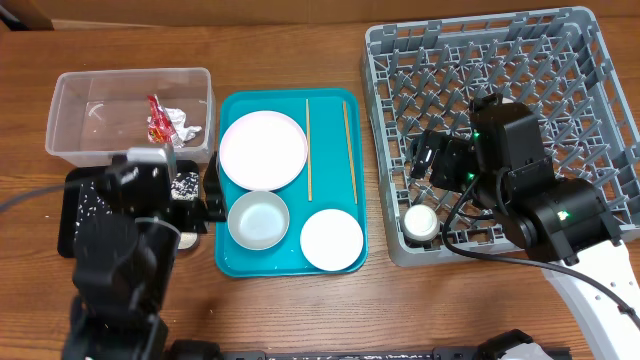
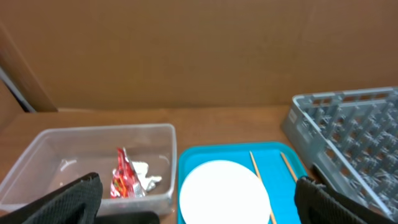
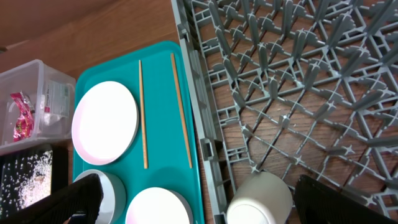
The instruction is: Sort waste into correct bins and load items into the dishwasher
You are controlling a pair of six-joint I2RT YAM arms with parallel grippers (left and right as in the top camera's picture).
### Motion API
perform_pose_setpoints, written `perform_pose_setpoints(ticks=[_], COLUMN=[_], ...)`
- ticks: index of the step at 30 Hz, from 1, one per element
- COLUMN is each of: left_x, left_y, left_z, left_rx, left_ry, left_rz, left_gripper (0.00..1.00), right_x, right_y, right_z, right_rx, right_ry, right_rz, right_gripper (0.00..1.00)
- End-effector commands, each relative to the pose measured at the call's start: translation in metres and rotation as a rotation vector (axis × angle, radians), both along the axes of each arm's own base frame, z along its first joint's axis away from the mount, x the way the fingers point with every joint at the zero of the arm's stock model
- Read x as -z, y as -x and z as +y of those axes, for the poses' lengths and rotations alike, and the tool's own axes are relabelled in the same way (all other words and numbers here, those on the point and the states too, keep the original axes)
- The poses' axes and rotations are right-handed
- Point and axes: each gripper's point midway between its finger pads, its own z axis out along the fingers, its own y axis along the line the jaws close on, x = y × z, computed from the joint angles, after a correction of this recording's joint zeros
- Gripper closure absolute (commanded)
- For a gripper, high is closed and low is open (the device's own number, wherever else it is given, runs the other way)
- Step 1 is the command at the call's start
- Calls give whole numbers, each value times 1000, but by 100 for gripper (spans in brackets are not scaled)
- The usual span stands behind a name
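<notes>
The red-and-white wrapper (image 1: 158, 120) and the white tissue (image 1: 184, 123) lie in the clear tub (image 1: 130, 76). Rice grains (image 1: 95, 200) lie on the black tray (image 1: 68, 222). The white plate (image 1: 262, 148), two chopsticks (image 1: 308, 150) (image 1: 349, 150) and two white bowls (image 1: 258, 218) (image 1: 331, 240) sit on the teal tray (image 1: 228, 262). The small white cup (image 1: 420, 222) lies in the front left corner of the grey rack (image 1: 590, 100). My left gripper (image 1: 200, 190) is open and empty between the black tray and the teal tray. My right gripper (image 1: 428, 160) is open above the rack, with nothing between its fingers.
A brown cardboard wall (image 2: 186, 50) stands behind the table. The wooden table (image 1: 300, 310) shows along the front edge. My left arm's body covers part of the black tray.
</notes>
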Motion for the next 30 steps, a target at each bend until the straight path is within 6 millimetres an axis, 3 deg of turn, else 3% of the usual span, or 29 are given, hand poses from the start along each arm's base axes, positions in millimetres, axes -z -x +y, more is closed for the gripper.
perform_pose_setpoints(ticks=[1,11,18,27,30], left_x=[16,64,112,183,180], left_y=[16,53,39,20,18], left_z=[2,18,29,28,29], left_rx=[23,-42,-97,-88,-90], left_ry=[-48,-60,-69,-70,-69], left_rz=[-61,-280,-203,-127,-159], left_gripper=[0,0,0,0,0], right_x=[-6,-6,-6,-6,-6], right_y=[-2,-2,-2,-2,-2], right_z=[0,0,0,0,0], right_rx=[4,4,4,4,4], right_ry=[1,1,1,1,1], right_rz=[-18,-18,-17,-17,-18], right_gripper=[0,0,0,0,0])
